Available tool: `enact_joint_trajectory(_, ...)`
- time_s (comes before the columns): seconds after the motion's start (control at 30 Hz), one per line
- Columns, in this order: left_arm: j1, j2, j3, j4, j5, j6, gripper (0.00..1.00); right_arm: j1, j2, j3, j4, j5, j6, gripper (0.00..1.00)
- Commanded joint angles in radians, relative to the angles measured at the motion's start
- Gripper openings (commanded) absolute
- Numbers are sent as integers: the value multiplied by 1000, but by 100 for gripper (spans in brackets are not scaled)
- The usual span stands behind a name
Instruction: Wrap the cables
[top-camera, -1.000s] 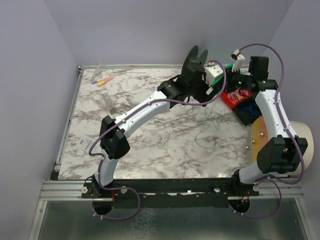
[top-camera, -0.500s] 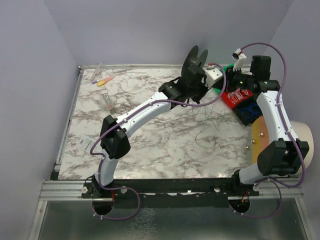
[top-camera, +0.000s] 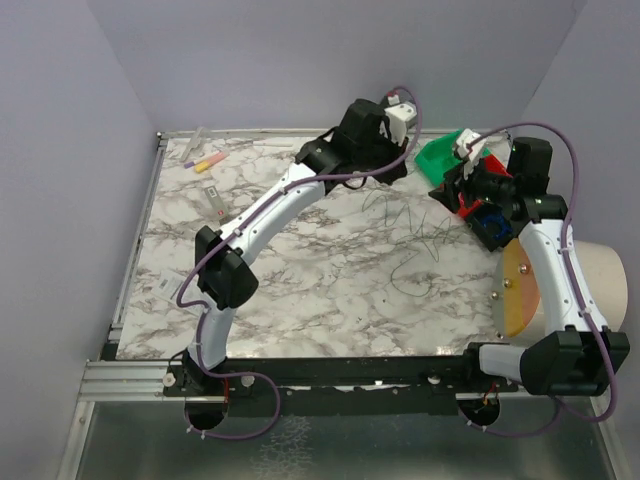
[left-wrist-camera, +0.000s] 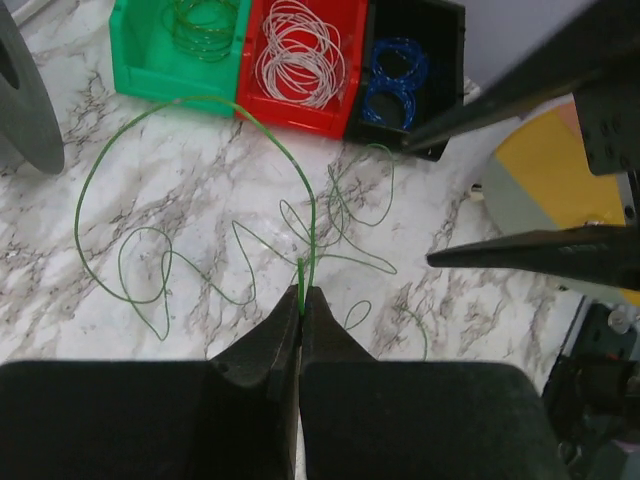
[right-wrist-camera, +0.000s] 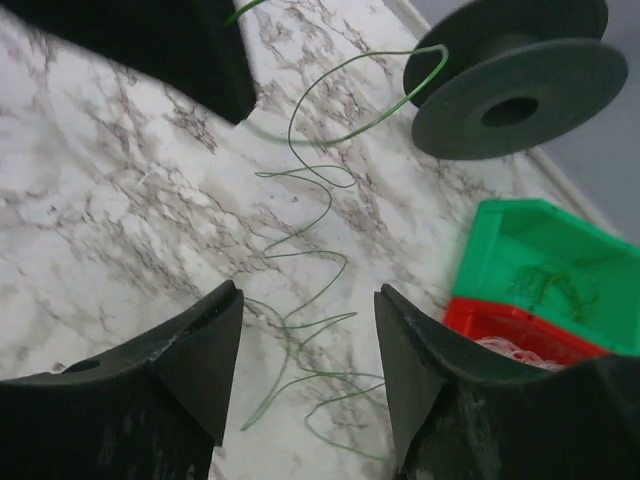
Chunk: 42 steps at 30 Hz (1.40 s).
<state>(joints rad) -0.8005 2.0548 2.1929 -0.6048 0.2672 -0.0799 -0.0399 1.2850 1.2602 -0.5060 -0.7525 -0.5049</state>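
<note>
The cables are thin green wire here. One long loose strand (left-wrist-camera: 200, 105) curls over the marble table (top-camera: 300, 280) and shows as a faint tangle (top-camera: 420, 240) from above. My left gripper (left-wrist-camera: 303, 292) is shut on one end of the strand, which sticks out between its tips. It hangs over the back of the table (top-camera: 388, 165). My right gripper (right-wrist-camera: 309, 292) stands open above the strand (right-wrist-camera: 315, 255), holding nothing, just in front of the bins (top-camera: 448, 183). Its fingers (left-wrist-camera: 500, 100) show at the right of the left wrist view.
A black spool (right-wrist-camera: 520, 80) lies at the back edge of the table. Green (left-wrist-camera: 140, 60), red (left-wrist-camera: 350, 100) and black (left-wrist-camera: 440, 60) bins hold green, white and blue wire coils. Pens (top-camera: 205, 160) and a small tag (top-camera: 213, 197) lie at the back left.
My left gripper has shut on the green wire and its wrist has swung up and left. My right gripper has opened and reached out over the strand.
</note>
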Motion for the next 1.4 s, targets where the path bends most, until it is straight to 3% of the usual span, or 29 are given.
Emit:
enact_joint_trajectory(0.0, 80, -15, -44, 59, 234, -216, 0, -6, -68, -68, -86, -118, -581, 61)
enact_joint_trajectory(0.07, 101, -35, -133, 143, 326, -305, 0, -5, -76, -67, -148, -182, -707, 62)
enact_joint_trajectory(0.17, 109, -49, -224, 225, 384, -384, 0, -5, -88, -65, -126, -243, -736, 62)
enact_joint_trajectory(0.27, 113, -56, -306, 327, 472, -480, 0, -6, -88, -64, -155, -283, -866, 62)
enact_joint_trajectory(0.5, 114, -71, -470, 658, 625, -742, 0, -6, -90, -104, -433, -375, -1417, 67)
enact_joint_trajectory(0.7, 115, -73, -516, 778, 656, -835, 0, -5, -99, -157, -501, -350, -1567, 69)
enact_joint_trajectory(0.8, 115, -71, -514, 789, 660, -845, 0, 1, -106, -181, -466, -359, -1576, 68)
enact_joint_trajectory(1.1, 109, -74, -553, 832, 670, -874, 0, 7, -99, -220, -275, -347, -1427, 49)
enact_joint_trajectory(1.2, 108, -75, -564, 833, 671, -874, 0, 6, -103, -215, -275, -343, -1414, 49)
enact_joint_trajectory(1.37, 112, -64, -553, 767, 650, -821, 0, 7, -108, -177, -412, -368, -1531, 56)
